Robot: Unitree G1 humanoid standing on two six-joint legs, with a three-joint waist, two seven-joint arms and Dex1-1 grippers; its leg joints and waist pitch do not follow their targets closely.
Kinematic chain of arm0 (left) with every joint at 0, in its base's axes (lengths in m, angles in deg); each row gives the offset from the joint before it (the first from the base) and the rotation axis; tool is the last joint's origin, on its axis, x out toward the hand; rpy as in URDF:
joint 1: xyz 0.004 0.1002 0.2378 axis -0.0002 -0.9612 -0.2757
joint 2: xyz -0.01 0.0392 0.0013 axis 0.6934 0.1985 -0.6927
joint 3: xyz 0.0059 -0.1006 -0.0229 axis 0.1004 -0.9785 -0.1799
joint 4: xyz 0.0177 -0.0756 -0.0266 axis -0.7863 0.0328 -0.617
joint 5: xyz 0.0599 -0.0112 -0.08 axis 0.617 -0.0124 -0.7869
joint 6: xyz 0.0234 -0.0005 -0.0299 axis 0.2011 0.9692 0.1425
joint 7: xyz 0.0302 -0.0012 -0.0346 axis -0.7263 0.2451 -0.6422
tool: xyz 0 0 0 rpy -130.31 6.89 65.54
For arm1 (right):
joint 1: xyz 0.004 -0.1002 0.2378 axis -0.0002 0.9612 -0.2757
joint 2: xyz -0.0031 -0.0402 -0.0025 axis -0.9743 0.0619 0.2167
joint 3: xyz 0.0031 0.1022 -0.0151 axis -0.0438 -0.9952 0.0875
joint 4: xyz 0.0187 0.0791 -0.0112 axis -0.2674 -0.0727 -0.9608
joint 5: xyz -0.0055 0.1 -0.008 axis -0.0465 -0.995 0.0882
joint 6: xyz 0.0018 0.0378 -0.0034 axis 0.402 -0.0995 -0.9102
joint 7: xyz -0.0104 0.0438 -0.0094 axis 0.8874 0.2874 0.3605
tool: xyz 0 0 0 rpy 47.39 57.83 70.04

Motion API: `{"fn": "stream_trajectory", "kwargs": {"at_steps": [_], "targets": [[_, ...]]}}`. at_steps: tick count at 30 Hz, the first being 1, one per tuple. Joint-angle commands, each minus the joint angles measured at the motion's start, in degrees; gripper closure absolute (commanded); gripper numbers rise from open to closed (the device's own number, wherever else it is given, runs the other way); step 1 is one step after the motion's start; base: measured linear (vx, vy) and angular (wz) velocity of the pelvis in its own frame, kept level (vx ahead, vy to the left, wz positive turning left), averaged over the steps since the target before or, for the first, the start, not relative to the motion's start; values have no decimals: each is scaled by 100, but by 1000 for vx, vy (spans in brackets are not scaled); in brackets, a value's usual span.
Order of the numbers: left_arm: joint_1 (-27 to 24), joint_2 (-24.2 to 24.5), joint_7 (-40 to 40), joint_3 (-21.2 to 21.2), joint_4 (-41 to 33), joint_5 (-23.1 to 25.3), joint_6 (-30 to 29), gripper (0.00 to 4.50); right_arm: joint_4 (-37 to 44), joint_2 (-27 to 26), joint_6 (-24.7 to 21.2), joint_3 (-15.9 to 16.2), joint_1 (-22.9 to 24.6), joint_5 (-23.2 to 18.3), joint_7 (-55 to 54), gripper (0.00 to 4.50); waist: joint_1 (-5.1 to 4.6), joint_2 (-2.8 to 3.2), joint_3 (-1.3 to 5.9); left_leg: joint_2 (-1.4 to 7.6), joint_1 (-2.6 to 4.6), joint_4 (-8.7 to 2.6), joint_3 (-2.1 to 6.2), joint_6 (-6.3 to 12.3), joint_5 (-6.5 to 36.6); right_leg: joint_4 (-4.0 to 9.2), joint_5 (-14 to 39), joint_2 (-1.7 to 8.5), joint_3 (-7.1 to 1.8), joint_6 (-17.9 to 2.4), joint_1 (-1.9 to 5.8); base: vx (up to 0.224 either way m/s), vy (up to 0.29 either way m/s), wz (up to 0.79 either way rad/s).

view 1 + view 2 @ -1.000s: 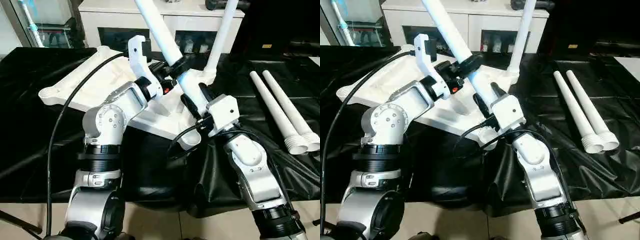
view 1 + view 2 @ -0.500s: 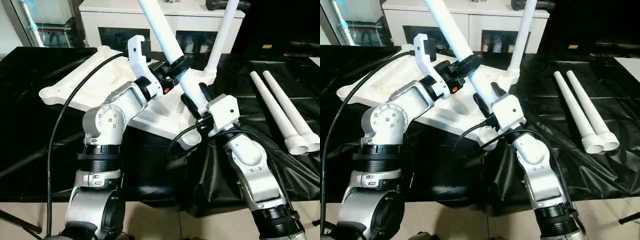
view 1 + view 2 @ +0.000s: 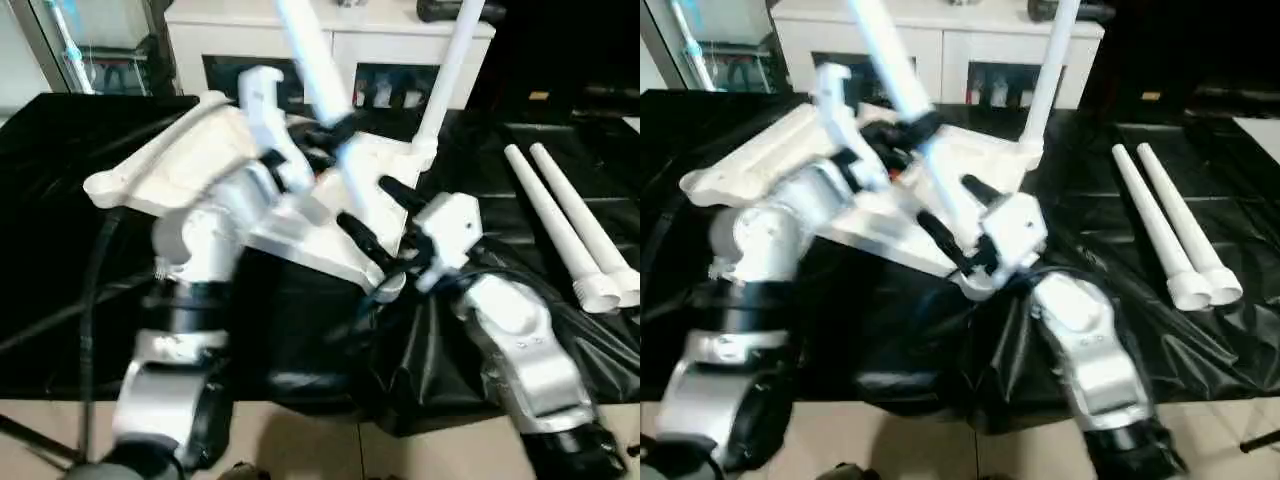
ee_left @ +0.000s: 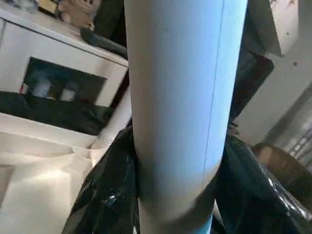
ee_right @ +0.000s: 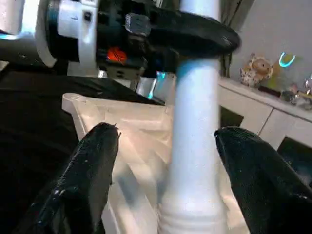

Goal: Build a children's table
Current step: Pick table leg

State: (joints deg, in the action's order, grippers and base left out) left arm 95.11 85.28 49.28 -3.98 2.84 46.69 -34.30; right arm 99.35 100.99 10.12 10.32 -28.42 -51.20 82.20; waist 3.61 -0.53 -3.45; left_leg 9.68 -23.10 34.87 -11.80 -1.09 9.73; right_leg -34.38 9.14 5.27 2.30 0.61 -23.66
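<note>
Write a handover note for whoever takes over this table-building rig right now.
Left gripper: shut on a tilted leg.
Right gripper: open, straddling that leg lower down.
Tabletop lies underside up on the black cloth.
Done: one standing leg fitted at a far corner.
Left: seat the held leg in the near corner socket, then fit the two spare legs lying to the right.

Bright, even light; head views motion-blurred.
</note>
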Motion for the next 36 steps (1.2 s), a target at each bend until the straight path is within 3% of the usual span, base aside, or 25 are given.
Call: {"fn": "stream_trajectory", "kwargs": {"at_steps": [1,4,8,9,10,12,14,15,17,18,20,22,25,27,32,33,36], "targets": [[229,96,-155,39,55,63,30,265,142,356,-653,-346,-112,-422,347,84,14,-41,434,293,205,-412,169,280,1243,359,1091,232,-166,-1121,269,0,0,0],[257,156,-237,63,76,63,5,265,129,495,-1089,-571,-180,-651,372,84,15,-49,433,283,183,-407,170,262,1146,349,1006,249,-165,-1167,282,0,0,0],[265,362,-570,248,42,5,-217,265,-101,868,-2247,-1442,-635,-1634,282,84,25,-33,445,271,207,-386,160,286,1032,336,954,241,-159,-1263,288,0,0,0],[260,392,-628,319,31,7,-275,265,-280,1004,-2661,-1772,-809,-2141,315,84,39,-20,451,272,211,-376,156,270,1002,332,920,248,-158,-1283,288,0,0,0],[259,394,-644,336,27,4,-298,265,-360,1023,-2823,-1920,-877,-2388,310,84,35,-26,456,270,209,-374,158,284,984,325,883,252,-156,-1304,297,0,0,0],[252,395,-660,373,0,7,-350,265,-650,1130,-3219,-2158,-1025,-2464,209,84,45,-59,466,264,190,-362,151,314,883,317,808,258,-150,-1352,307,0,0,0],[249,395,-668,388,-11,13,-359,265,-802,1180,-3365,-2253,-1093,-2390,146,84,61,-54,469,264,182,-355,146,282,745,313,782,260,-140,-1394,303,0,0,0],[245,394,-672,410,-29,11,-398,265,-1049,1241,-3600,-2398,-1188,-2398,72,84,65,-93,478,258,186,-345,138,280,699,300,789,269,-141,-1422,309,0,0,0],[245,391,-681,425,-39,6,-424,265,-1228,1321,-3574,-2480,-1239,-2397,127,84,84,-86,474,261,189,-340,133,268,715,316,873,273,-141,-1398,303,0,0,0],[237,388,-686,437,-62,-3,-467,265,-1325,1365,-3677,-2595,-1279,-2562,188,84,93,-121,474,264,193,-341,125,272,721,326,902,273,-142,-1386,304,0,0,0],[215,387,-704,458,-122,-28,-538,265,-1371,1393,-3689,-2699,-1323,-2808,275,84,129,-107,474,269,195,-340,127,289,706,318,941,286,-146,-1351,308,0,0,0],[191,390,-716,472,-180,-50,-589,265,-1315,1446,-3867,-2648,-1341,-2962,371,84,146,-106,474,271,195,-338,131,319,663,315,915,275,-139,-1342,309,0,0,0],[176,379,-698,485,-210,-75,-656,265,-1406,1303,-4283,-2858,-1545,-3278,277,84,157,-100,474,274,200,-336,128,335,637,311,928,274,-137,-1370,293,0,0,0],[176,350,-630,477,-218,-93,-738,265,-1469,1316,-4429,-2898,-1594,-3344,315,84,176,-102,471,277,207,-338,128,293,676,318,1025,275,-134,-1356,284,0,0,0],[160,325,-474,560,-324,-9,-918,265,-875,1653,-3896,-1916,-1236,-2686,896,84,224,-115,460,299,201,-361,141,110,773,325,1136,294,-144,-1161,290,0,0,0],[160,325,-474,560,-324,-9,-918,265,-875,1653,-3896,-1916,-1236,-2686,896,84,221,-117,459,292,199,-362,139,116,803,337,1180,300,-147,-1150,286,0,0,0],[131,264,-487,667,-573,-48,-953,265,-398,1447,-3631,-1410,-1177,-2359,723,84,224,-120,453,300,192,-370,150,78,829,342,1281,308,-145,-1126,275,0,0,0]]}}
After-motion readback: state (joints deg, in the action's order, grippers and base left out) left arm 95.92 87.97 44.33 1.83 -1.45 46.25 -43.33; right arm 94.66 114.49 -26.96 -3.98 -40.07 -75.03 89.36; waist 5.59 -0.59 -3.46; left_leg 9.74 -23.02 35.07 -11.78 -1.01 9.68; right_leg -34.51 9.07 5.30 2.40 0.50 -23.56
